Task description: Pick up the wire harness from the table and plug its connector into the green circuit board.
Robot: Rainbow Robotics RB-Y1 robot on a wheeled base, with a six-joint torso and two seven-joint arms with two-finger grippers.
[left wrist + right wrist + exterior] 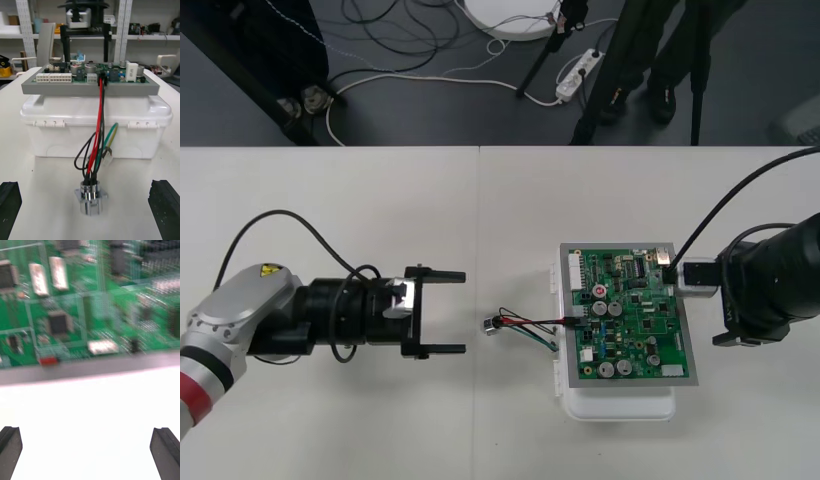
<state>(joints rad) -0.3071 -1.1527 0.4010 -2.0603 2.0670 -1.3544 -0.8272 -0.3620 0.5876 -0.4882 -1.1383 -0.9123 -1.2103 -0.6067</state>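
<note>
In the front view, your left gripper was spread at centre left and pointed right, along the harness. The wires ran right to the board.

In the right wrist view, your right gripper was spread beside the board edge.

In the left wrist view, the socket lay nearest to the left gripper, and the plug sat in the board. You could read no writing.
</note>
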